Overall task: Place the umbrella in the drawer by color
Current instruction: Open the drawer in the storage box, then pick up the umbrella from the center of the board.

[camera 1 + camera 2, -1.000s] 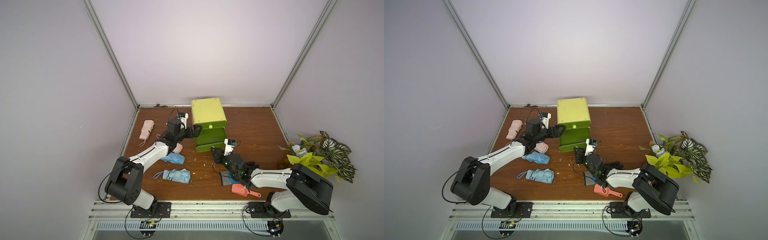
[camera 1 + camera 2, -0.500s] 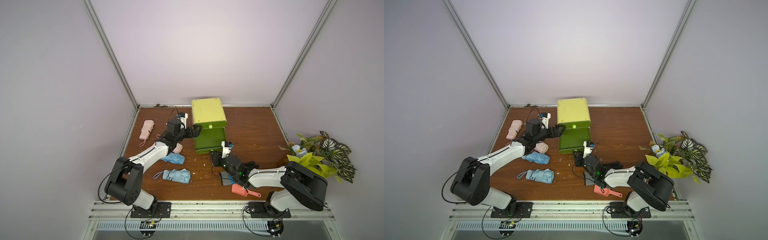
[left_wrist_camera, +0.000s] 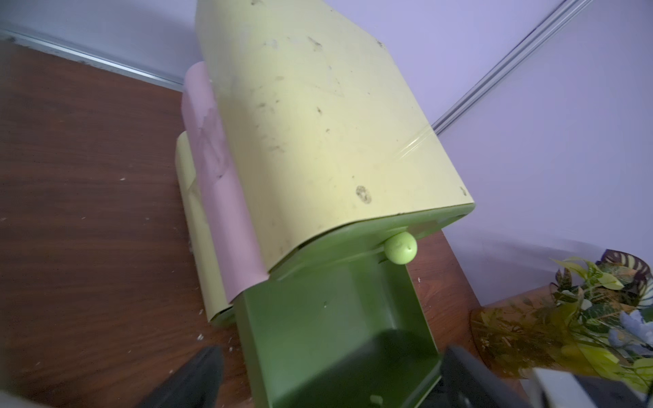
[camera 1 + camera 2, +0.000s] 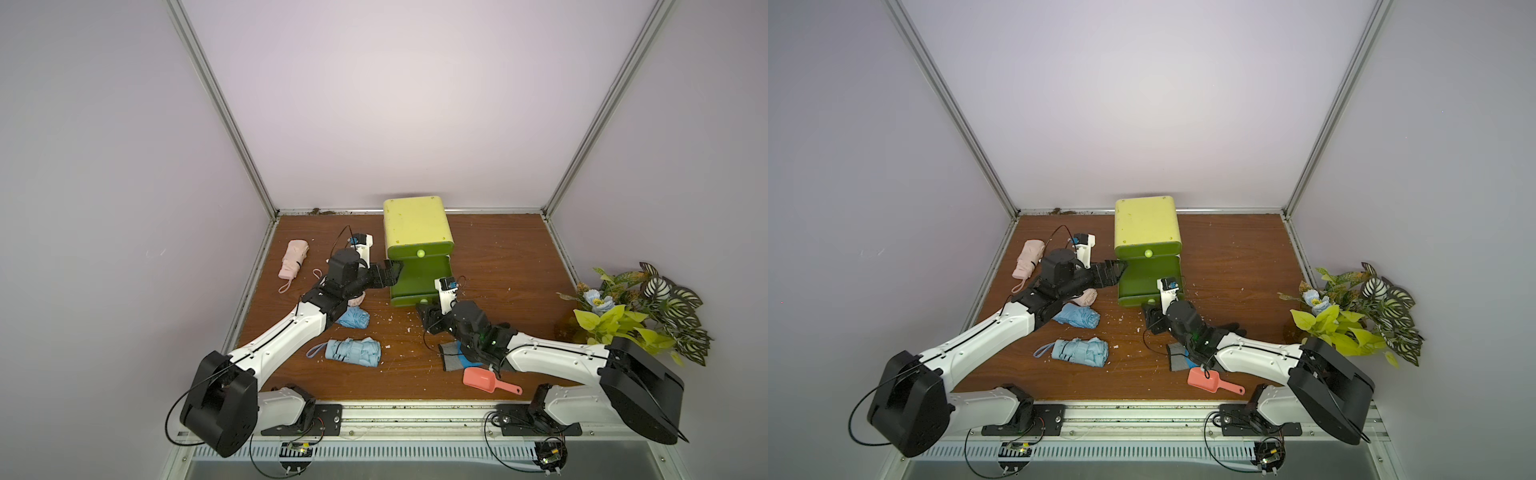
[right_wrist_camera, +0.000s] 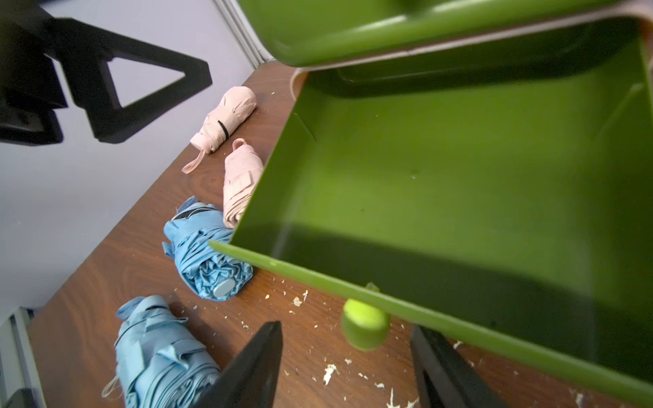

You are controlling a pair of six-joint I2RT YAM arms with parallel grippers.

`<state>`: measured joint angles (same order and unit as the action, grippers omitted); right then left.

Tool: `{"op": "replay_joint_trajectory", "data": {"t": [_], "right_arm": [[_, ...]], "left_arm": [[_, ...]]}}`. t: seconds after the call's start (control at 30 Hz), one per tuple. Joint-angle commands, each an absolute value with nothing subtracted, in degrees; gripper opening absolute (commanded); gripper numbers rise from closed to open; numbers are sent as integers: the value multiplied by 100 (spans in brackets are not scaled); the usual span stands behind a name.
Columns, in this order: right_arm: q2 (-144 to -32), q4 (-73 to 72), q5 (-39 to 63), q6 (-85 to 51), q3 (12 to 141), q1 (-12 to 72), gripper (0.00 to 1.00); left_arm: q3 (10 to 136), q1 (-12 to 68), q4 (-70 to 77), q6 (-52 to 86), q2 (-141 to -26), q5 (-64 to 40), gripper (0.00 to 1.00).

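two hands, both spread apart: right hand (image 5: pixel 346 328) straddles the knob (image 5: pixel 365 326) of the open drawer (image 5: pixel 441 159) without touching; left hand (image 3: pixel 332 349) hangs at that drawer's side.

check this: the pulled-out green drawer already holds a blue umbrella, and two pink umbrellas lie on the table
No: the pulled-out green drawer is empty, as the right wrist view shows; both blue umbrellas lie outside it. Two pink umbrellas do lie on the table.

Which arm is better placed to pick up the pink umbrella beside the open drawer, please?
Left, I think: the left gripper is open beside the cabinet, with the pink umbrella just under that arm. The right gripper straddles the drawer knob, farther from the umbrella.
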<state>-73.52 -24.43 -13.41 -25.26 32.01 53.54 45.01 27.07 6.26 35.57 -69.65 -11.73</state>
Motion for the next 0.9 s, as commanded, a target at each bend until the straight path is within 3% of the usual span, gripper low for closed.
{"op": "replay_joint_trajectory", "data": {"t": [0.0,0.3,0.63,0.87], "right_arm": [[-6771,-1430,-1249,-1247,3451,5326,65],[-5272,-2242,-1616,-396,2385,5326,67],[-5060,-2646,-1672,-402,1927,5318,67],[-5088,-2637,-1670,-448,1926,5323,67]], "left_arm": [[4266,2758,-350,3642,-6359,-440,100],[3919,2688,-2555,5343,-5813,1064,100],[2991,1977,-2131,7314,-5963,977,94],[2501,1670,-1052,7726,-6417,907,85]]}}
